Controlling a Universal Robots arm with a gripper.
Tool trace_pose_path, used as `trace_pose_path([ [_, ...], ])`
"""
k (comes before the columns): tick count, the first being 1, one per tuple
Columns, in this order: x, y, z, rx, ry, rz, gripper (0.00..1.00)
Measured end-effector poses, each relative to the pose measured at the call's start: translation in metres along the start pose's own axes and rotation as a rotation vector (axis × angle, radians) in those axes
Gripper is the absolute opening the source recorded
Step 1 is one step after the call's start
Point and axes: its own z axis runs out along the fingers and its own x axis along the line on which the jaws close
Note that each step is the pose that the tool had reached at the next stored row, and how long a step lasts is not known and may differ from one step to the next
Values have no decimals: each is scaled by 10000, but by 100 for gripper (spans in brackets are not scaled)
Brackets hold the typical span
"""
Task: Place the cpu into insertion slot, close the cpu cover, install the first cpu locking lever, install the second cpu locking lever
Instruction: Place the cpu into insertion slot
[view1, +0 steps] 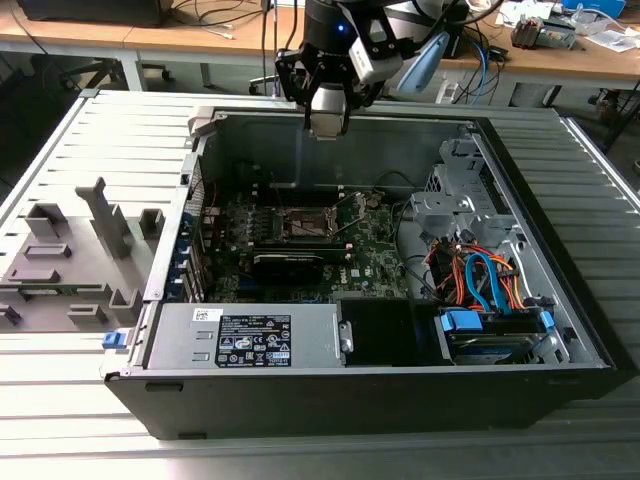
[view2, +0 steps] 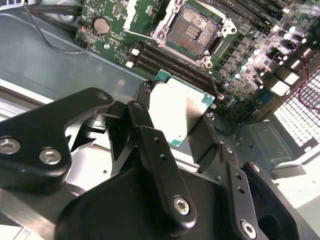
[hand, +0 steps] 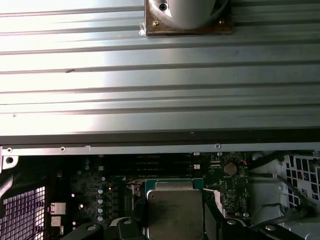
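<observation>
1. The cpu (view2: 180, 110) is held clamped in the gripper (view1: 328, 125), above the motherboard (view1: 375, 250) and clear of it.
2. The insertion slot (view2: 192, 30) is seen bare, with its pins uncovered.
3. Placing, cover closing and both levers are judged still undone.

We see a ribbed grey metal table (view1: 70, 400), its long grooves running across the top; in the first wrist view that top glares pale under bright light. On the exterior view's left, a grey plastic holder block (view1: 70, 265) sits on it. Behind runs a wooden workbench (view1: 200, 45), strewn with cables (view1: 215, 12) and papers (view1: 600, 35).
</observation>
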Motion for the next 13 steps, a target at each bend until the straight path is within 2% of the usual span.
trace_pose_path([
  [5,0,-2,18,0,0,1,54],
  [7,-2,-9,87,0,0,0,54],
  [11,-2,-10,95,0,0,0,54],
  [13,-3,-15,151,0,0,0,54],
])
